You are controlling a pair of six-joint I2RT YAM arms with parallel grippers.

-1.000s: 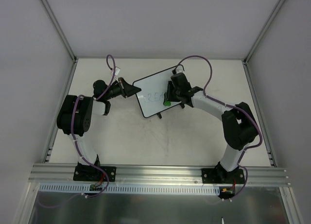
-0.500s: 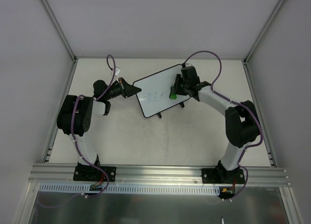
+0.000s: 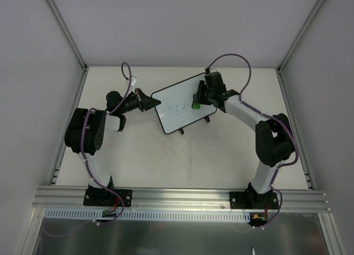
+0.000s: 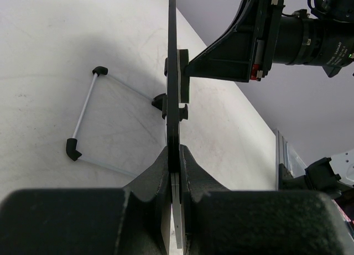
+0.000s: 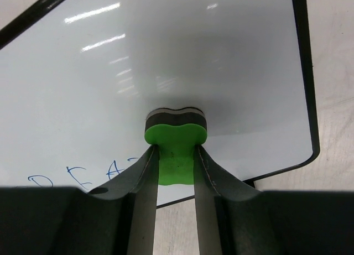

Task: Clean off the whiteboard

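Whiteboard edge clamped in left jaws; right arm outstretched, jaws gripping green eraser against board.

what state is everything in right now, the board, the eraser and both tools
whiteboard, held by its left edge, not yet clean
writing, unerased, left of the eraser in the right wrist view
eraser, gripped, dark side pressed on the board face
left tool, shut on the whiteboard's edge
right tool, shut on the eraser
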